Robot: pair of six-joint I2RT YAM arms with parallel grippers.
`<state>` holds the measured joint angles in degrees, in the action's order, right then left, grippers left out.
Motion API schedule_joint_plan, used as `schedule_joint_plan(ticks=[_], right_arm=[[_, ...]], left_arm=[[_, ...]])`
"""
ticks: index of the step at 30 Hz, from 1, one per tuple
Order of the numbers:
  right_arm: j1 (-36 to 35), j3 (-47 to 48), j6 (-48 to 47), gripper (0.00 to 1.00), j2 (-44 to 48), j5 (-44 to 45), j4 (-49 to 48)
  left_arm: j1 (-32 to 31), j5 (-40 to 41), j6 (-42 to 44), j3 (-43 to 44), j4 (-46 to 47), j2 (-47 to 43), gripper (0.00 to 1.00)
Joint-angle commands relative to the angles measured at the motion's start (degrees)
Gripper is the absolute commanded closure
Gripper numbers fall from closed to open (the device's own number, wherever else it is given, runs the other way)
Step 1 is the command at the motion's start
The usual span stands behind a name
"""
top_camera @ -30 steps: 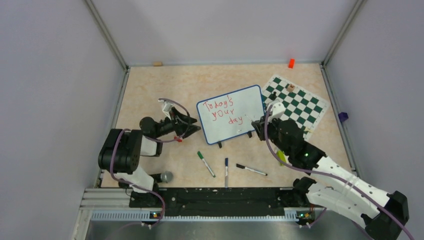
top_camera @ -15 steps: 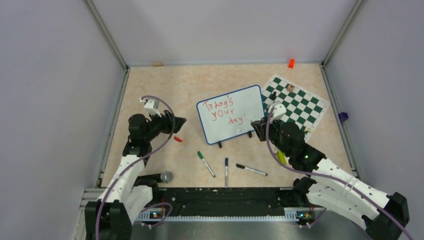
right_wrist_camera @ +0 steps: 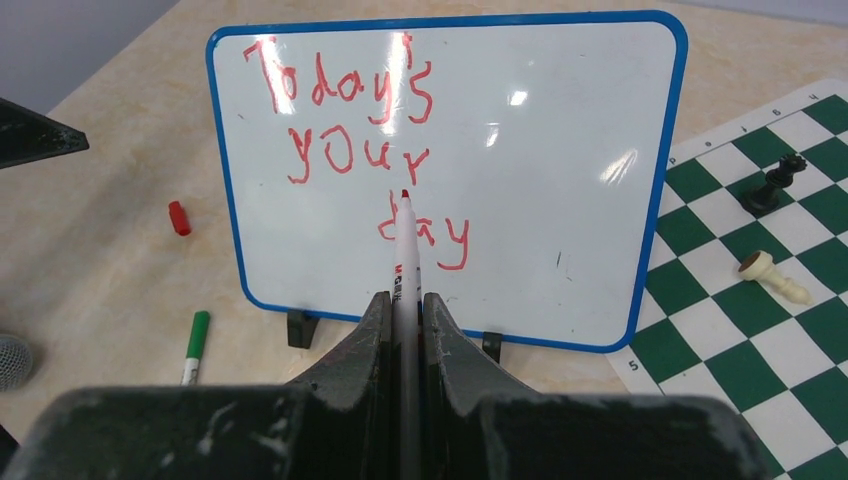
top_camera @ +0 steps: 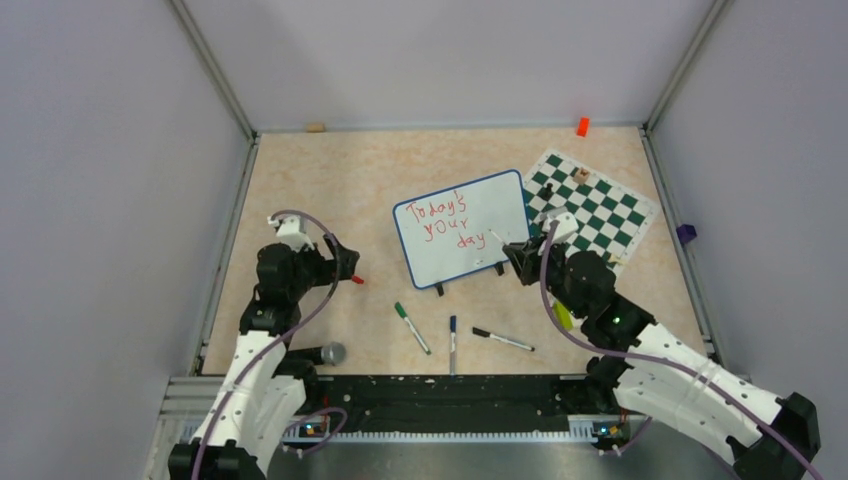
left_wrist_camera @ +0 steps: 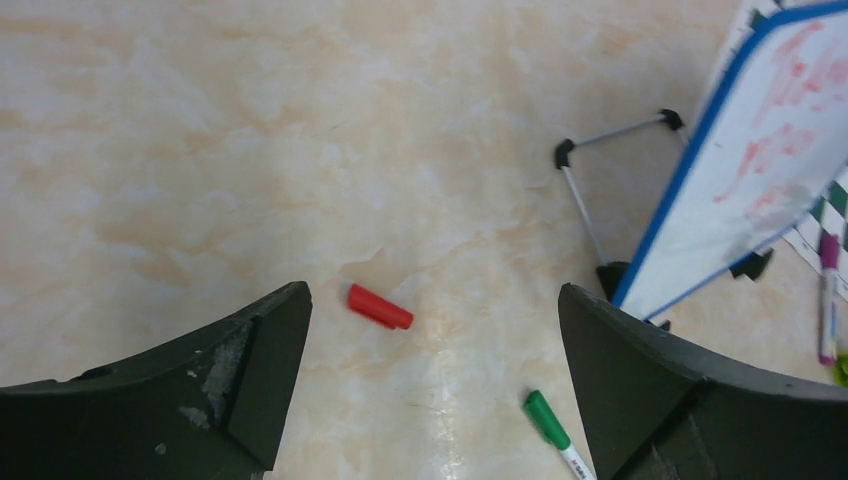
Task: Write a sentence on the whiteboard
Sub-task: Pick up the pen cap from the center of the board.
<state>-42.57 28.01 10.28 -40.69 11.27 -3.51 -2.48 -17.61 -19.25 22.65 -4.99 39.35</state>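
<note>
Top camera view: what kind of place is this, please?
Probably a robot test cell: plain walls enclose a table, two robot arms sit at its near edge, and a whiteboard, marker pens and a chess mat serve as props.

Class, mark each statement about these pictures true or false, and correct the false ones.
1. The right pincer is shut on a red marker. True.
2. The left pincer grips the red cap. False: it is open, and the cap lies on the table beneath it.
3. The sentence on the whiteboard is in red. True.
4. The whiteboard lies flat on the chess mat. False: it stands on its feet beside the mat.
</note>
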Motion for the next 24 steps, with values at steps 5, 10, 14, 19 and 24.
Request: schedule_joint_plan(ticks=[5,10,14,19,24], right_arm=[[0.6,-1.0,0.6,1.00,4.4,0.7,-2.5],[0.6,-1.4,0.8,1.00,4.6,0.4,-2.8],[0.6,-1.7,1.0,1.00,5.0,-0.1,-3.1],[0.6,-2.1,1.2,1.00,5.1,-0.7,-3.7],[0.6,-2.5,1.4,1.00,5.1,-0.7,-3.8]], left_arm=[[0.0,19.0,-4.9,1.4,-4.5,-0.1,0.01],[0.3,42.1,-22.4,1.2,-15.7,-2.9,0.01],[0.7,32.8,-19.6,2.2,-15.6,-1.0,0.01],[0.6,13.7,-15.3,1.0,-6.8,3.8,0.01],[0.5,14.4,-27.9,1.9,-9.5,10.1,0.01]])
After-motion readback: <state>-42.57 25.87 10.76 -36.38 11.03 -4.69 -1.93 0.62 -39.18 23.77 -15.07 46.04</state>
